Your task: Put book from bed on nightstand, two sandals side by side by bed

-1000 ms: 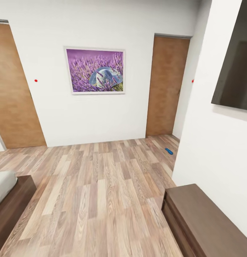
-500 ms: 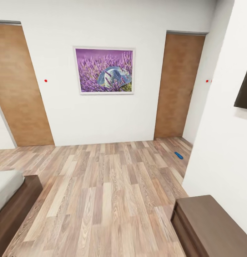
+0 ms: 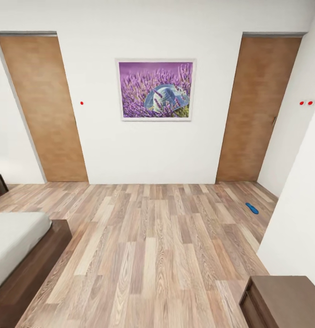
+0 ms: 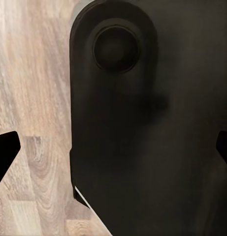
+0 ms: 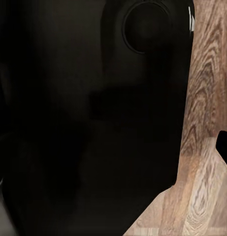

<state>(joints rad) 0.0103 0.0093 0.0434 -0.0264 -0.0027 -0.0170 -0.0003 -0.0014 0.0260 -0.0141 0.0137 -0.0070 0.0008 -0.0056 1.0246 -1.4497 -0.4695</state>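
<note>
A plain white wall [image 3: 103,146] with two flat wooden doors [image 3: 43,109] and a framed lavender picture [image 3: 156,89] is faced across a wood-plank floor [image 3: 148,246]. The bed [image 3: 21,255], grey mattress on a dark frame, is cut off at the left. One blue sandal [image 3: 251,208] lies far right by the wall. Pincer openings cannot be told; dark housing blocks both wrist views.
</note>
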